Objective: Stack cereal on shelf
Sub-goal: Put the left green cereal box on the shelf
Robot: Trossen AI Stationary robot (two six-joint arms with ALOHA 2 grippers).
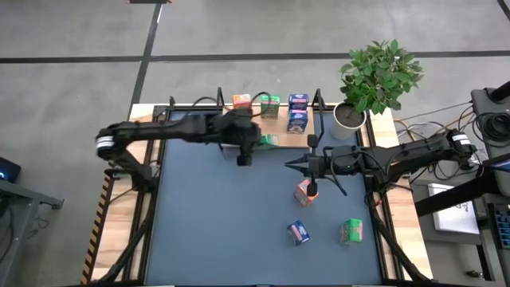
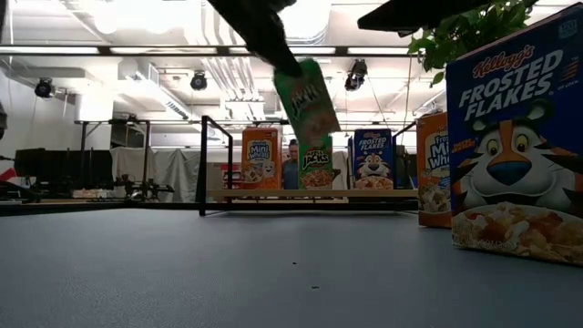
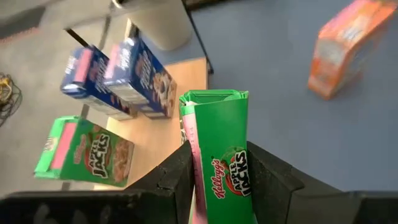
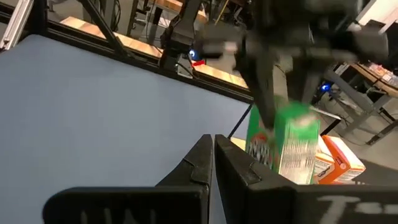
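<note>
My left gripper is shut on a green cereal box, which it holds over the shelf's near edge; the low view shows the box tilted above the shelf board. On the light-wood shelf stand two orange boxes, a green box and two blue boxes. An orange box, a blue box and a green box rest on the table. My right gripper is shut and empty, above the table by the orange box. My left gripper pinches the green box between its two fingers, one on the pink narrow side and one on the opposite side, at one end of the box. The box sticks out beyond the fingertips and hangs tilted, clear of the shelf and the table.
A potted plant stands at the table's far right corner, beside the shelf. Black upright posts frame the shelf. The blue box and an orange box stand close to the low camera.
</note>
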